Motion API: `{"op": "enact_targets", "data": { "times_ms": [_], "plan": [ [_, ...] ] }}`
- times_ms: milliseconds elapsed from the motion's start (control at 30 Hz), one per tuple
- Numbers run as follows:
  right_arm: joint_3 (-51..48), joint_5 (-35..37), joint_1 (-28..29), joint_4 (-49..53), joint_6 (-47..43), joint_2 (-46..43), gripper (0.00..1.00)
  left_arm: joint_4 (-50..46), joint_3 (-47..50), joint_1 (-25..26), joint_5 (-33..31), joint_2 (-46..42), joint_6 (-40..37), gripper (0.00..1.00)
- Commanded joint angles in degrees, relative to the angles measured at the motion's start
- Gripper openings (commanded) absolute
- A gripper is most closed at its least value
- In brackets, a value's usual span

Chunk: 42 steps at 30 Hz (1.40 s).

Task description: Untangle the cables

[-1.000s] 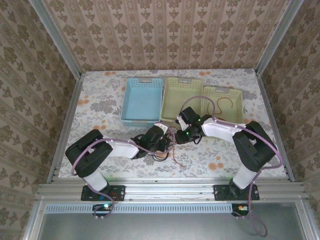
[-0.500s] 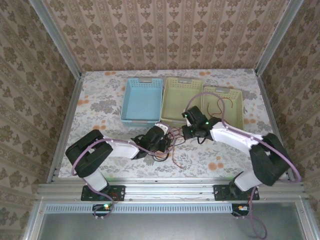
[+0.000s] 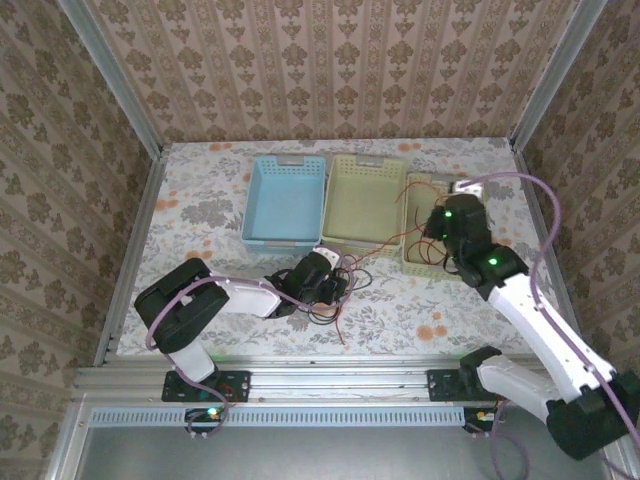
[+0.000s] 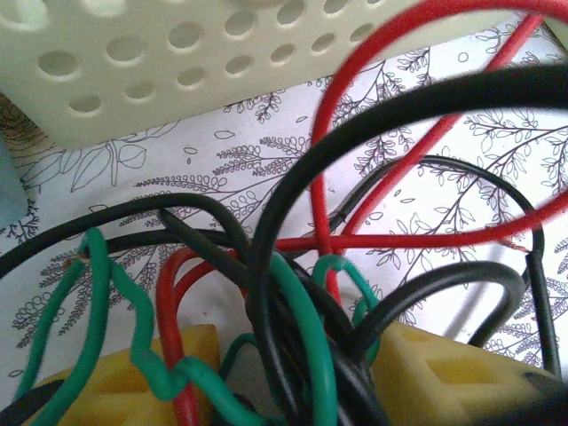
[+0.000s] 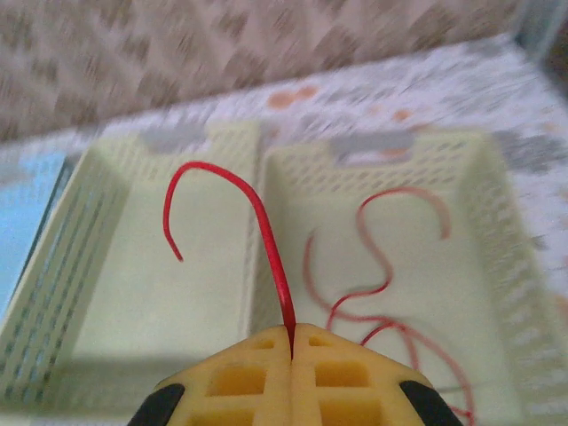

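The cables (image 4: 257, 284) pile thickly over the left jaws, hiding much of both; the basket beyond them is sharp, its holes distinct.

My right fingers (image 5: 240, 377) pinch a thin red cable (image 5: 269, 235) that hooks upward, while the black cable (image 4: 264, 240) and green cable (image 4: 306, 337) loop, knotted with red, between my parted left fingers (image 4: 435, 368).

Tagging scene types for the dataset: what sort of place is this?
Probably a lab test cell dressed as a room: wallpaper-print panels set in an aluminium frame, around a floral-covered table.
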State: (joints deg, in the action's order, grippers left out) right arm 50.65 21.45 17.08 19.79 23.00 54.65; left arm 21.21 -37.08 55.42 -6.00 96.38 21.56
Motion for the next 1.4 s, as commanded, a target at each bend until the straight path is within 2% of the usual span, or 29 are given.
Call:
{"op": "enact_targets", "data": {
  "times_ms": [0, 167, 367, 700, 833, 967, 1033, 1167, 1367],
  "plan": [
    [0.48, 3.22, -5.1, -1.37, 3.49, -5.07, 0.0, -7.37, 0.91, 0.13, 0.38, 2.61, -0.49, 0.5],
    [1.64, 0.59, -13.42, -2.26, 4.83, -10.17, 0.0, -6.99, 1.61, 0.12, -0.58, 2.59, 0.04, 0.54],
    [4.17, -4.83, -20.69, -1.73, 6.1, -11.77, 0.0, -6.7, 2.52, 0.13, -1.46, 2.43, 0.81, 0.57],
    [2.61, -12.5, -24.36, -8.06, 8.67, -13.14, 0.0, -6.6, 2.79, 0.06, -1.81, 2.24, 0.94, 0.59],
    [5.86, -24.45, -24.64, -12.7, 6.83, -11.61, 0.0, -6.33, 2.9, 0.04, -1.69, 2.23, 0.86, 0.59],
    [9.21, -36.27, -24.56, -15.03, 10.11, -8.11, 0.0, -6.12, 2.63, 0.11, -1.39, 2.93, 0.64, 0.59],
    [9.22, -39.45, -24.55, -17.07, 12.08, -7.5, 0.0, -6.05, 2.45, 0.09, -1.16, 3.27, 0.67, 0.59],
    [10.39, -41.51, -24.46, -18.87, 13.49, -7.19, 0.0, -6.0, 2.53, 0.09, -1.12, 3.27, 0.59, 0.59],
    [12.58, -40.17, -24.55, -18.78, 13.29, -7.76, 0.0, -5.6, 2.74, 0.11, -1.03, 3.27, 0.59, 0.6]
  ]
}}
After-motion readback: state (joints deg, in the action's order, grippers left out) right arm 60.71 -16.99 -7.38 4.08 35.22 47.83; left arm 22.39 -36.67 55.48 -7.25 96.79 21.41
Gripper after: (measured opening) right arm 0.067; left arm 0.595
